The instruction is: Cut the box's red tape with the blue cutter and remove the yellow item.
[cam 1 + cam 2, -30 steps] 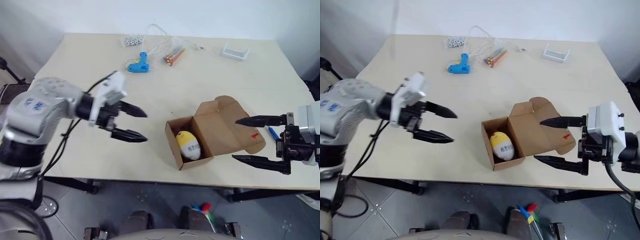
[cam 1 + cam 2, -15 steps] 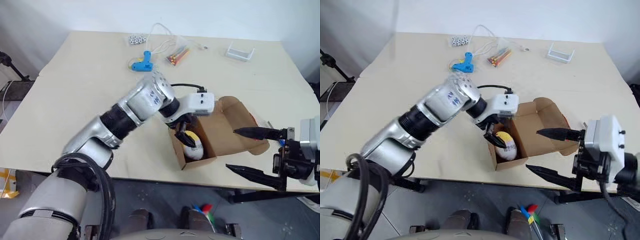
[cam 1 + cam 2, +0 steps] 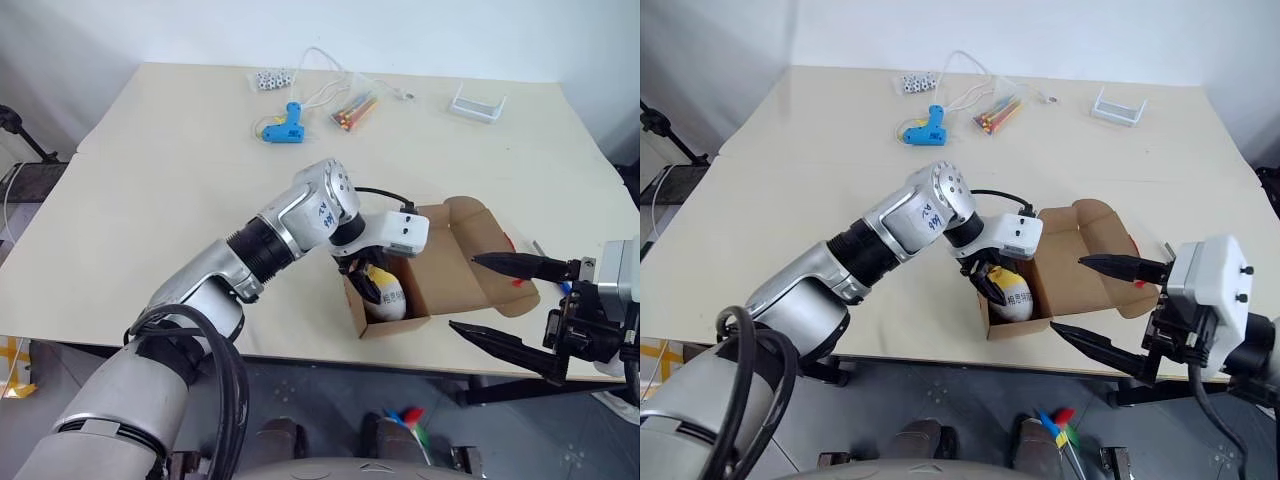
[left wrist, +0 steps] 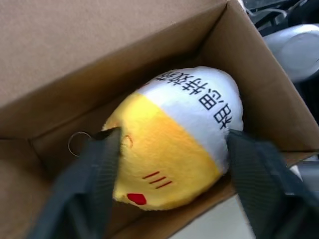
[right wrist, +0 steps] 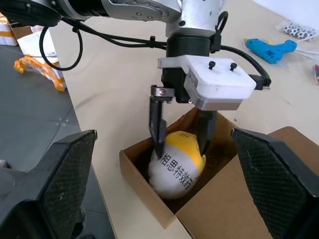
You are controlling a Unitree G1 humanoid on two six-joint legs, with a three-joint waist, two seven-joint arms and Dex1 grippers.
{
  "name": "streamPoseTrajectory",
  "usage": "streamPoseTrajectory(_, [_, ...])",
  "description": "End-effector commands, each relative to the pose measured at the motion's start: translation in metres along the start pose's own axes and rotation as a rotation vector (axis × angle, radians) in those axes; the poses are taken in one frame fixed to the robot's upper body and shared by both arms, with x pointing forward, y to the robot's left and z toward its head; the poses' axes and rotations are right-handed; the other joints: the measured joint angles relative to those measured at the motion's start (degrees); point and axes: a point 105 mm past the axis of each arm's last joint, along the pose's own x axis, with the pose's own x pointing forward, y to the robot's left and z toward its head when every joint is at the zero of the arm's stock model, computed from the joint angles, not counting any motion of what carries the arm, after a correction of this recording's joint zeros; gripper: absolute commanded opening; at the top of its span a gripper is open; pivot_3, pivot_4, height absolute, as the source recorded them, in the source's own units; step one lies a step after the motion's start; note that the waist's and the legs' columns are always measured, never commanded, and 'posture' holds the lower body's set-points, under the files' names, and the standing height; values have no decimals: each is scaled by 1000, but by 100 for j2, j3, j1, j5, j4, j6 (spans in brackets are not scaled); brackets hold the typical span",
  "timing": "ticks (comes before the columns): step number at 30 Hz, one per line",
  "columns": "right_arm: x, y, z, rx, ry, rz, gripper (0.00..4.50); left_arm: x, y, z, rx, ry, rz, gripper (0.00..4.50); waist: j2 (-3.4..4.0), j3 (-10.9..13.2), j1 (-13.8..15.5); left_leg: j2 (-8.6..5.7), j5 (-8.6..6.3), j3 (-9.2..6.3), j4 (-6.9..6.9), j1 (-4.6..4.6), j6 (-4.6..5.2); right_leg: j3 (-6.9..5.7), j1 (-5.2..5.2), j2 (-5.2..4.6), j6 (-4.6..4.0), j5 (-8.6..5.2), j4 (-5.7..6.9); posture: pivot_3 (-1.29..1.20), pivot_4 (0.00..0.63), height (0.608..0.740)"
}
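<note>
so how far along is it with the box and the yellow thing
Done: the box stands open, lid flap folded back. In hand: the left gripper is down in the box, its fingers against both sides of the yellow item. Left: lifting it out. The right gripper hangs open beside the box.

yellow item (image 4: 169,149) in box (image 4: 75,59), jaws flanking
</note>
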Motion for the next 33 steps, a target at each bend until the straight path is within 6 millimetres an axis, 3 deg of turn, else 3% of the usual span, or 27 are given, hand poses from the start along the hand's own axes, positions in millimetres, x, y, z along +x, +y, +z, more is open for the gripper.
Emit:
streamPoseTrajectory(1, [1, 4, 5, -27, -30, 8, 4500, -4, 5, 9, 5, -46, 37, 1838, 0, 0, -3, 0, 0, 0, 1, 0, 0, 0, 0, 0, 0, 0, 1, 0, 150, 740])
streamPoseTrajectory(6, [2, 2, 4, -30, -31, 11, 4500, -7, 7, 5, -5, -81, 64, 491, 0, 0, -11, 0, -1, 0, 2, 1, 1, 1, -1, 0, 0, 0, 6, 0, 150, 740])
streamPoseTrajectory(8, [3, 0, 3, -29, -32, 12, 4500, -22, 13, 20, -63, -277, 108, 53, 0, 0, -17, 0, -1, 0, 2, 1, 1, 1, -1, 0, 0, 0, 7, 0, 150, 740])
streamPoseTrajectory(12, [3, -1, 0, -27, -30, 14, 4500, -47, 13, 35, -37, -522, 123, 15, -2, 1, -12, 2, -1, -3, 8, -2, 1, 0, -1, -1, 0, 0, 10, 0, 150, 740])
streamPoseTrajectory(15, [4, -3, -1, -20, -38, 24, 4500, -86, 6, 22, -41, -739, 158, 15, -1, 1, -30, 2, -1, -3, 8, 2, 1, -1, 0, -1, 1, 0, 14, 0, 150, 740])
streamPoseTrajectory(17, [6, -4, 0, -19, -49, 38, 4500, -108, 0, 2, -3, -804, 226, 15, 1, 0, -104, 6, -1, 1, 6, 7, -1, 2, -2, 1, 1, 0, 19, 0, 150, 740])
streamPoseTrajectory(20, [11, -3, 4, -20, -73, 75, 4500, -136, -19, -50, 69, -787, 315, 15, 6, -3, -225, 12, 1, 3, 2, 23, -12, 3, -1, 5, 0, 0, 34, 0, 150, 740])
streamPoseTrajectory(23, [18, 1, 5, -22, -92, 131, 4500, -151, -32, -130, -45, -625, 450, 15, 5, -2, -192, 15, 1, 2, 8, 26, -18, 0, 4, 9, -3, 0, 37, 0, 150, 740])
streamPoseTrajectory(26, [24, 6, 5, -40, -117, 181, 4500, -157, -56, -193, -109, -464, 535, 15, 5, -2, -194, 10, 0, 8, 6, 26, -15, 6, 3, 6, -3, 0, 28, 0, 150, 740])
streamPoseTrajectory(28, [27, 7, 5, -60, -138, 194, 4500, -155, -71, -217, -96, -384, 558, 15, 1, -1, -151, 9, -4, 8, 5, 24, -12, 4, 1, 4, -2, 0, 27, 0, 150, 740])
streamPoseTrajectory(33, [33, 2, -2, -81, -163, 206, 4500, -148, -90, -249, -34, -202, 574, 15, -15, -7, -12, -9, -13, -9, 14, 9, 3, 0, 2, -9, 6, 6, 22, 0, 150, 740])
